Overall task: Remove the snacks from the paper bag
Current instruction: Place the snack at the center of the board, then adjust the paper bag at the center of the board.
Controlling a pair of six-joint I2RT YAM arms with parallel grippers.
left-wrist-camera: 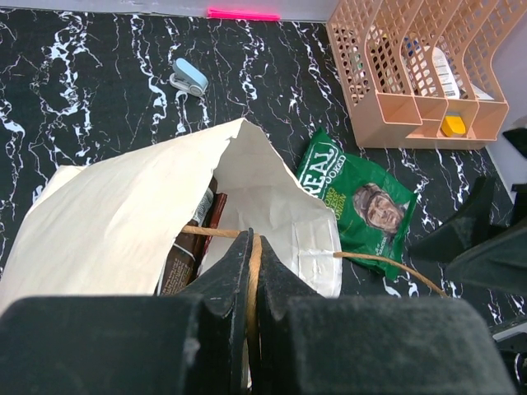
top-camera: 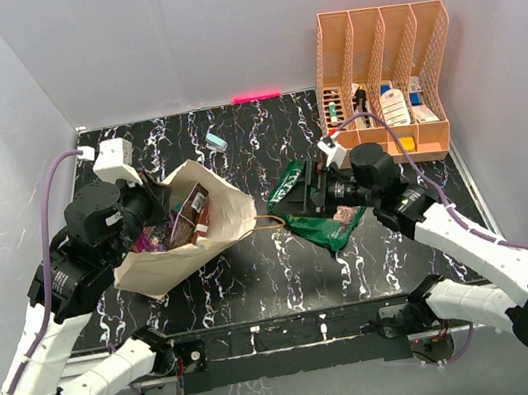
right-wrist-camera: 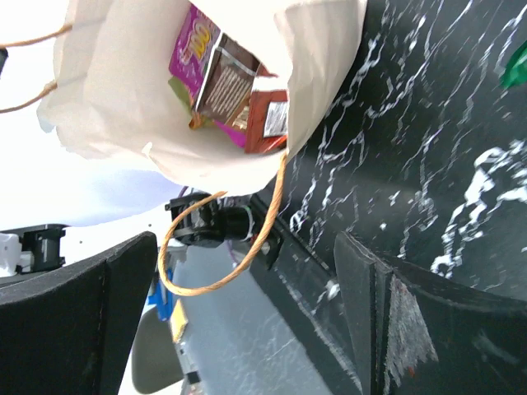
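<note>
On the black marbled table (top-camera: 259, 289), top external view: the paper bag (top-camera: 184, 236) stands upright left of centre, mouth open upward. A red-brown packet (top-camera: 196, 212) and a purple packet (top-camera: 150, 242) show inside the mouth. The left gripper (top-camera: 156, 207) sits at the bag's upper rim. The right gripper (top-camera: 306, 193) hangs right of the bag over a dark green packet (top-camera: 328, 227) lying on the table outside the bag. Green foil shows on both sides of the gripper; I cannot tell whether it is one packet or two. An orange rack (top-camera: 384, 66) stands at the far right corner, and a light-blue block (top-camera: 217, 142) lies beyond the bag.

Left wrist view: the left gripper (left-wrist-camera: 251, 239) is clenched on the bag's brown cord handle (left-wrist-camera: 254, 271), the cord running between the closed fingers. The bag mouth gapes just beyond, dark packets inside. The dark green packet (left-wrist-camera: 358, 202) lies flat just beside the bag's rim.

Right wrist view: the right gripper (right-wrist-camera: 245, 243) is released, fingers (right-wrist-camera: 123, 280) spread wide with nothing between them. The bag mouth lies ahead, with purple (right-wrist-camera: 193, 41) and red-brown (right-wrist-camera: 226, 78) packets inside. A second cord handle loop (right-wrist-camera: 222, 247) droops from the rim.
</note>
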